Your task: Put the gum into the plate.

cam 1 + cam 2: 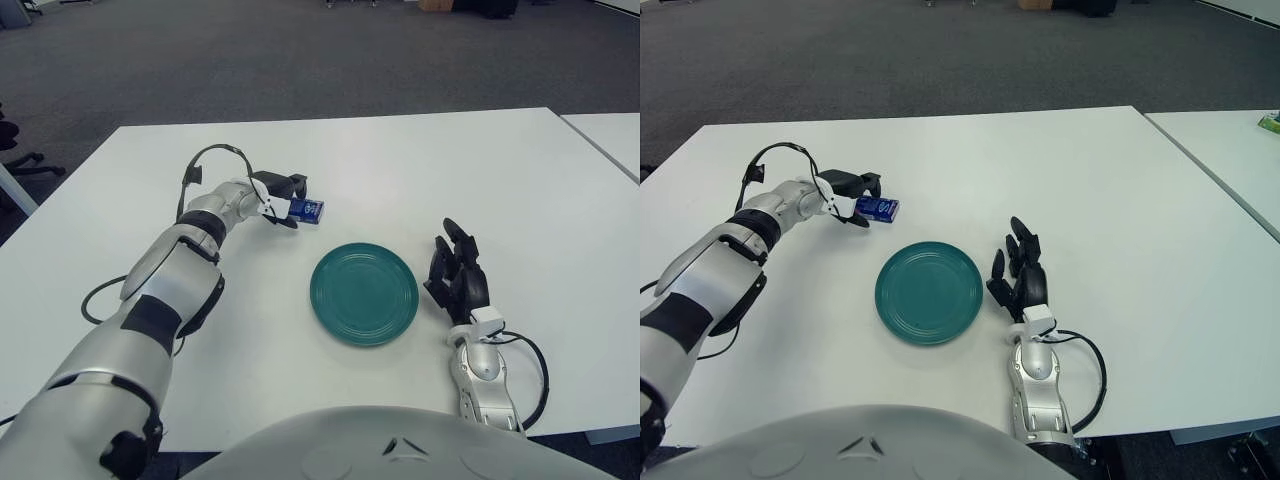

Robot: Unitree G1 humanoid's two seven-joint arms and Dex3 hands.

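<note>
The gum (309,209) — a small blue pack w/ white print — is seen at the tips of the left hand (281,201), not yet gripped, between open dark fingers (296,185) above and below it. Whether the pack is at all clear of the white table (420,160) or rests on it cannot be told; a faint shadow is seen under it. The open fingers are set at one end of the pack, leaving the rest sticking out toward the plate, which is judged handy for a drop w/o the fingers touching the dish.

The teal plate (364,293) is set near the table's front edge, approx. centred before the robot, just right of and nearer than the pack. The two are apart — not touching, nothing between them. The left arm is reached out and forward across the table, wrist bent toward the centre, so a grip, any lift still needed and a short carry inward and back toward the body are judged to be what is left, then a release over the plate's middle.

The right hand (455,272) is seen just beside the plate's right rim, fingers relaxed and spread, nothing held — idle, kept out of the carry path.
</note>
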